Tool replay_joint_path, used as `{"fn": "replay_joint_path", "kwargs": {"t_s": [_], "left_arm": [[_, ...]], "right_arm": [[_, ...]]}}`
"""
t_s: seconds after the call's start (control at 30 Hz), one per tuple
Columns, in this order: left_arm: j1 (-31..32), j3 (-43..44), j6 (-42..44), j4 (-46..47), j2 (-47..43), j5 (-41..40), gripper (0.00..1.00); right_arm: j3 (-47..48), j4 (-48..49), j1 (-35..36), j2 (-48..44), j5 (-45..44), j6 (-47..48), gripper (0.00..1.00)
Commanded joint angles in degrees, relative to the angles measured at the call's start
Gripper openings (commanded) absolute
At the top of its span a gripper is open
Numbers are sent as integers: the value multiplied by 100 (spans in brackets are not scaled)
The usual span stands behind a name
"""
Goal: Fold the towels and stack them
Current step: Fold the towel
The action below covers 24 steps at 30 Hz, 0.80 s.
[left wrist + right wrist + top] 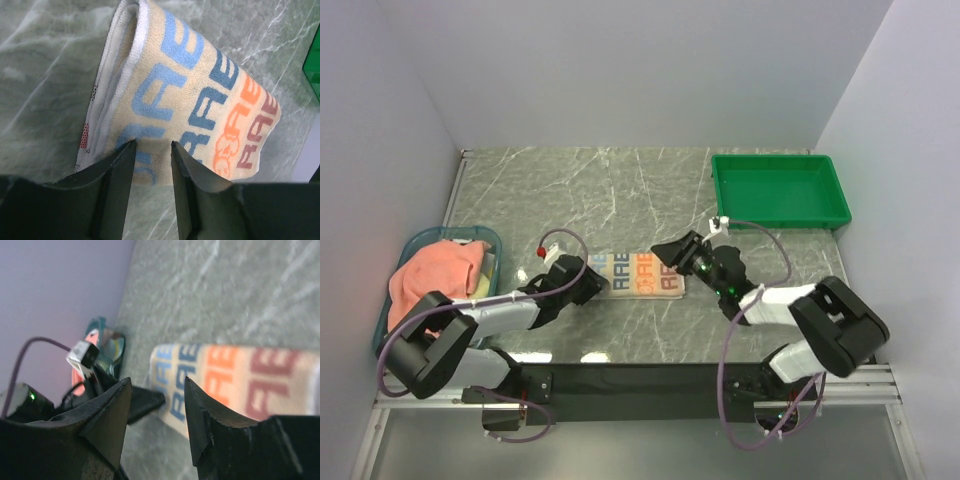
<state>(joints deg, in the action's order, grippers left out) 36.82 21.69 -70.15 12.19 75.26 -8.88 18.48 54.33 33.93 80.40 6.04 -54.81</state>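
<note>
Left gripper (152, 145): jaws part-way open, tips over the cream towel (638, 273) at its left end; no pinch seen. Right gripper (156, 382): jaws apart, holding nothing, at the towel's right end.

Scene, left to right:
- basket (450, 233) at left edge, pink towel (430, 275) heaped in it, unfolded
- cream towel folded flat at centre
- tray (775, 158) at upper right

Judged: one towel folded, none stacked. The basket's cloths are left to do.
</note>
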Motion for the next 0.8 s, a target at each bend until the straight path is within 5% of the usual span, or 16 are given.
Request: {"fn": "replay_joint_path", "kwargs": {"t_s": [0.0,0.27,0.5,0.6,0.77], "left_arm": [[-43,-113,72,-603,410,-114,43],[-201,-358,54,-761,68,-149,43],[-597,-447,220,-1191,-213,-25,45],[-597,-175,501,-1700,-398,-156,53],[-518,905,1090,-2535,-627,-403,76]], "right_arm": [[392,-160,-167,598,-51,138,54],[411,1159,-536,2399,-129,-337,53],[323,914,-730,2078,88,48,56],[497,-6,-844,1200,196,512,63],[1165,-3068,-950,-276,-269,1549,78]]}}
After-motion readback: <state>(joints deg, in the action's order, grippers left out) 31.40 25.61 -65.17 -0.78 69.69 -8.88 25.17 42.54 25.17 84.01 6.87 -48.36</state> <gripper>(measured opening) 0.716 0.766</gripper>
